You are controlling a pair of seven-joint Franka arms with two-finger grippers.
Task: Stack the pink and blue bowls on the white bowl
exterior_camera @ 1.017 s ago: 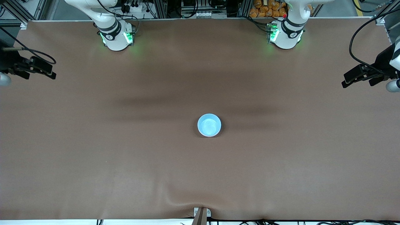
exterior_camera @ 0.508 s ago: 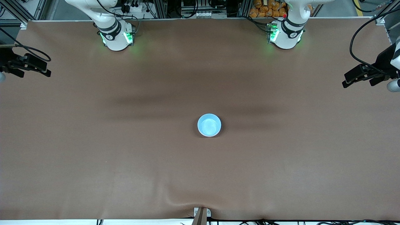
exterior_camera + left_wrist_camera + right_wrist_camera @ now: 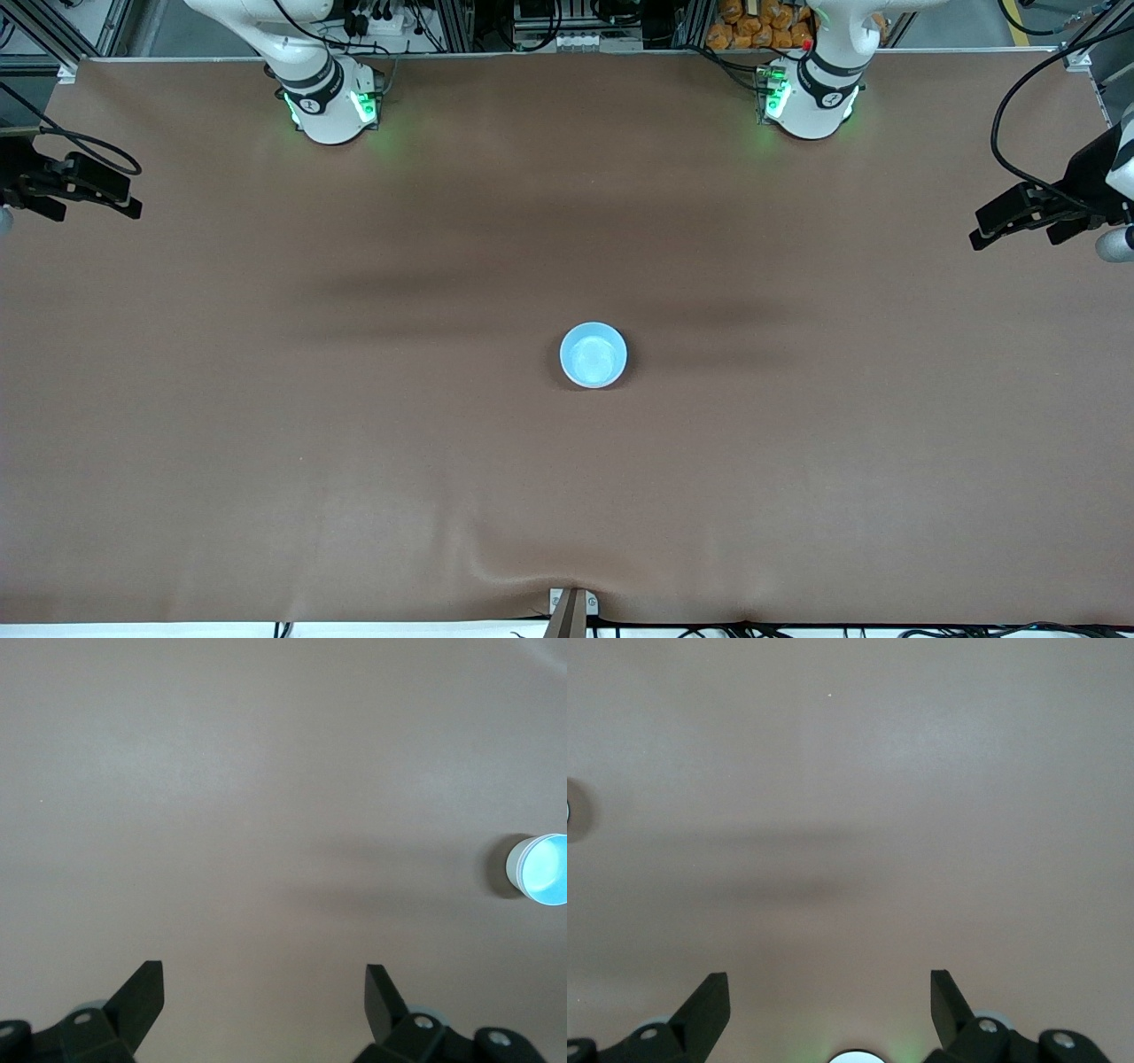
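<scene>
Seemingly stacked: blue bowl (image 3: 594, 354) tops the pile at frame centre on the bench (image 3: 266, 443).
Left hand (image 3: 264, 988) and right hand (image 3: 829, 992) wait, fingers apart; likely nothing remains.

Glossy plastic blue bowl (image 3: 594, 354), matt brown table cover (image 3: 266, 399)

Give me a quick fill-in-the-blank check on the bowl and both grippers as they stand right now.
1. The only bowl top showing on the brown table is the light ____ round plastic bowl.
2. The left gripper has its fingers ____ over bare table, holding nothing.
3. The right gripper waits over the ____ arm's end of the table.
4. The bowl stands ____, mouth up.

Missing words: blue; open; right; upright
</scene>
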